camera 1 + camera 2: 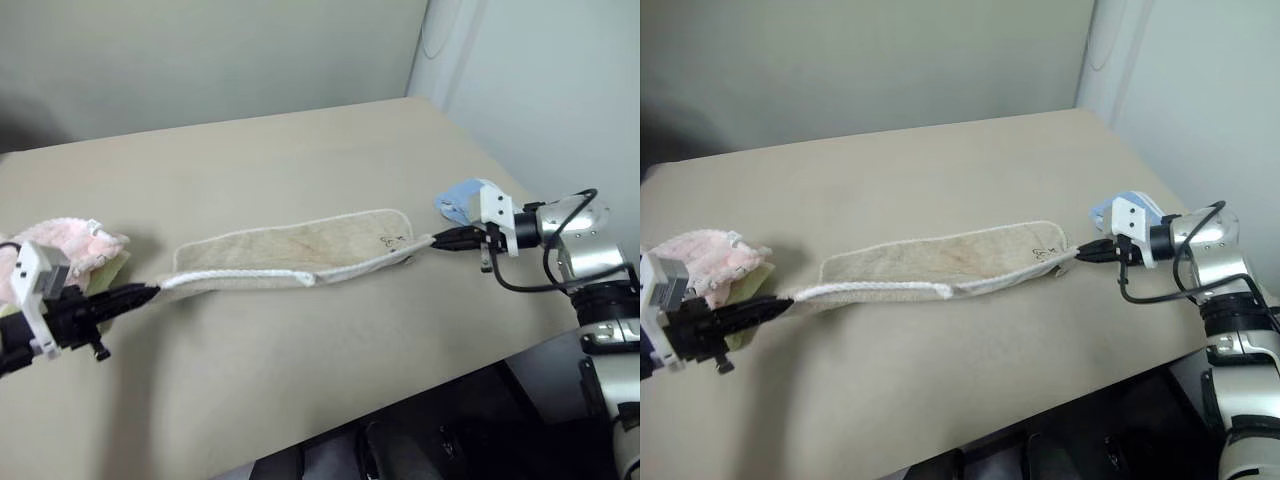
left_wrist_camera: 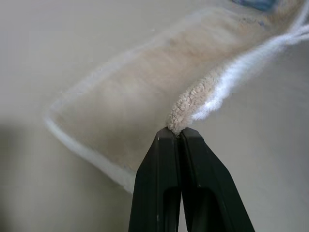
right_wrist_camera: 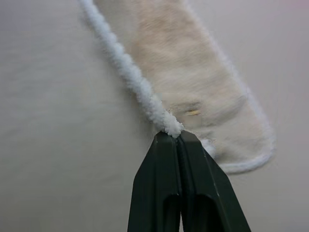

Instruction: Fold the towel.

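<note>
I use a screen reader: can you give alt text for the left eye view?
A beige towel lies stretched across a tan table, pinched at its ends by the left gripper and right gripper. A pink towel sits at the left.

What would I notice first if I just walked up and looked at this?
A long beige towel lies stretched across the middle of the tan table. The left gripper pinches one end and the right gripper pinches the other, each shut on the white edging. A fluffy pink towel sits at the table's left side.
</note>
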